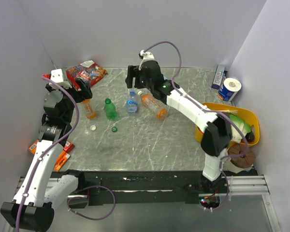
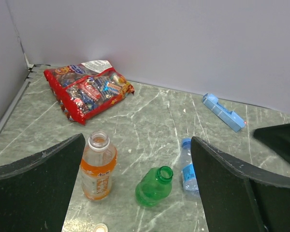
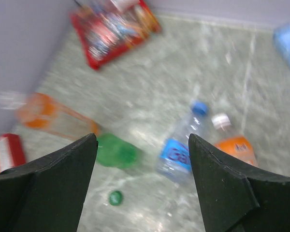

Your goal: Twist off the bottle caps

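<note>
An uncapped orange bottle (image 1: 89, 108) (image 2: 98, 166) stands on the left, with its white cap (image 1: 93, 128) on the table in front of it. To its right stands an uncapped green bottle (image 1: 109, 109) (image 2: 154, 186), and its green cap (image 1: 114, 129) (image 3: 115, 197) lies nearby. A clear blue-labelled bottle (image 1: 131, 102) (image 3: 181, 145) keeps its blue cap. The second orange bottle (image 1: 153, 105) (image 3: 232, 140) lies on its side, white cap on. My left gripper (image 1: 84, 89) (image 2: 137, 145) is open, above and behind the left bottles. My right gripper (image 1: 132, 83) (image 3: 142, 145) hovers open behind the clear bottle, holding nothing.
A red snack bag (image 1: 87, 72) (image 2: 87, 89) lies at the back left. A flat blue box (image 2: 224, 112) and a tape roll (image 1: 230, 89) sit at the back right. A yellow bowl (image 1: 247, 116) with items stands right. Red packets (image 1: 63, 154) lie at the left edge.
</note>
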Available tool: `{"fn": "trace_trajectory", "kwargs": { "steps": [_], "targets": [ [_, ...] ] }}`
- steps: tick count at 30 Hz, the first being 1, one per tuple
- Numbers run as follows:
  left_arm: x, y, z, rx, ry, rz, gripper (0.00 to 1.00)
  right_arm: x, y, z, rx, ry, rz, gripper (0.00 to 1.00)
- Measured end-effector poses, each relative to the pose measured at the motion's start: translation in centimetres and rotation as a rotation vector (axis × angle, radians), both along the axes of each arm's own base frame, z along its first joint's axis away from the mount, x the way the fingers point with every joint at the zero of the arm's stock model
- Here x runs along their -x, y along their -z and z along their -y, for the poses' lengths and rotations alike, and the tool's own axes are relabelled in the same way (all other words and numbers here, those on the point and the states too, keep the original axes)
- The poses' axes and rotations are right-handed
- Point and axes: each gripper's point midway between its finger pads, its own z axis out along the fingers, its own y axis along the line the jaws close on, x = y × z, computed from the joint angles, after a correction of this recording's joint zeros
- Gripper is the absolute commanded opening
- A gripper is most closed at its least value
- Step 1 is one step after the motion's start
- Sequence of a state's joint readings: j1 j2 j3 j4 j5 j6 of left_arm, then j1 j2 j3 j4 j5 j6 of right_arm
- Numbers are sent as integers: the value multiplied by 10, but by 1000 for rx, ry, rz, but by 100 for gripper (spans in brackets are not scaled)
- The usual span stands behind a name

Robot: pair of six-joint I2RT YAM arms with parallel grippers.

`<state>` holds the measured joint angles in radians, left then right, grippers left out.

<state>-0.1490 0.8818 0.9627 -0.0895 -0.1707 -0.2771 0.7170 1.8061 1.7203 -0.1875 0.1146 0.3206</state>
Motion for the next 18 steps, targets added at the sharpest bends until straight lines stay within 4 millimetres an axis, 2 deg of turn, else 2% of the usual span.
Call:
{"fn": "trace_trajectory", "kwargs": {
  "steps": [2,4,7,9,11,13,18],
  "targets": [
    [0,0,2,1,10,-1,96,-15,35,7,35,27,-90,82],
    [-1,1,3,2,17,-4,96,-21,80,9,91,36,-197,82],
    [-2,3,4,1,21,-9,96,-16,142,8,177,28,-341,82],
    [-2,3,4,1,23,-11,96,-12,167,7,212,28,-405,83],
    [-3,4,5,1,26,-12,96,-12,186,6,234,31,-457,85],
    [-3,5,6,1,29,-14,96,-12,194,4,233,37,-489,85],
    [-4,7,8,0,39,-20,96,-17,202,5,174,68,-546,85]
  ]
}}
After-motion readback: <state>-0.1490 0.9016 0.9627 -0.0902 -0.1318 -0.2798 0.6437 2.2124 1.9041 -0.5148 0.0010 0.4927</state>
